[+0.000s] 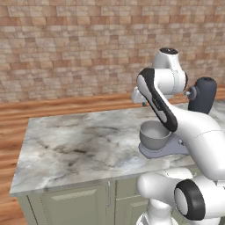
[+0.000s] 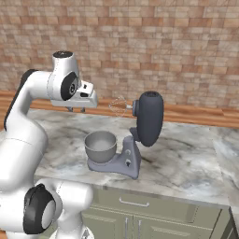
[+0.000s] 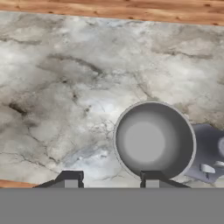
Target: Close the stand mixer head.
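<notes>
- Left base view: the mixer head [image 1: 202,95] is tipped up, nearly upright, above its stand [image 1: 163,150] near the counter's [image 1: 66,145] front right edge. The bowl [image 1: 153,134] sits on the stand. The arm partly hides the gripper here.
- Right base view: the head [image 2: 149,118] stands raised on the hinge, whisk [image 2: 119,106] pointing sideways toward the gripper [image 2: 76,109], which hangs above the counter [image 2: 186,158], left of the bowl [image 2: 100,146] and higher than it.
- Hand view: fingers [image 3: 70,178] spread apart, holding nothing; the bowl [image 3: 153,141] lies below, near the right finger.

Brick wall [image 1: 66,48], marble counter [image 1: 74,145], green cabinets [image 1: 70,204], wooden floor [image 1: 11,132]
</notes>
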Tool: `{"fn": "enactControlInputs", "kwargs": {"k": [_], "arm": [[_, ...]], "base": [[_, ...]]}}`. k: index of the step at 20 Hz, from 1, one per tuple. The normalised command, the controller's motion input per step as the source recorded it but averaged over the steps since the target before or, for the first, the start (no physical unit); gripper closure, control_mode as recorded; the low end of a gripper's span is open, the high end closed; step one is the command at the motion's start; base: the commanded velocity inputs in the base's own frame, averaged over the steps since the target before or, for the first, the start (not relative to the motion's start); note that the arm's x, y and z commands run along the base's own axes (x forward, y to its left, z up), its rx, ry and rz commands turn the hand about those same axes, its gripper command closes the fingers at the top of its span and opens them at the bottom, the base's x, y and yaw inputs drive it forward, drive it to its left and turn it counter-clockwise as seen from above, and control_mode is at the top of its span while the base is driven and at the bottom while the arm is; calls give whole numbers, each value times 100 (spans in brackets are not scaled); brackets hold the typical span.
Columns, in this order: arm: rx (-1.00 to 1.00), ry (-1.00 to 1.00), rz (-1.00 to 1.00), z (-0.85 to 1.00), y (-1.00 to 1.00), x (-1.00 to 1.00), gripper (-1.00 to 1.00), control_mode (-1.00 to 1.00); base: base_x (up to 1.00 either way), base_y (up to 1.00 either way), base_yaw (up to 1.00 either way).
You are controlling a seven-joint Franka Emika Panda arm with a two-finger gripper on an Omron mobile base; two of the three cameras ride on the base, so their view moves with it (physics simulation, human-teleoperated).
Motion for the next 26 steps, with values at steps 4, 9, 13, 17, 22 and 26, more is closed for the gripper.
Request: {"fn": "enactControlInputs", "kwargs": {"k": [4,9,13,17,22,26], "arm": [[0,0,0,0,-5,0,-100,-100],[6,-9,0,4,-64,-24,-100,-100],[5,-23,1,20,-99,-69,-100,-100],[0,-27,6,8,-92,-58,-100,-100],[0,-34,6,1,-100,-31,-100,-100],[0,-28,4,6,-100,-18,-100,-100]], "base": [[0,0,0],[0,0,0],[0,0,0],[0,0,0],[0,0,0],[0,0,0]]}}
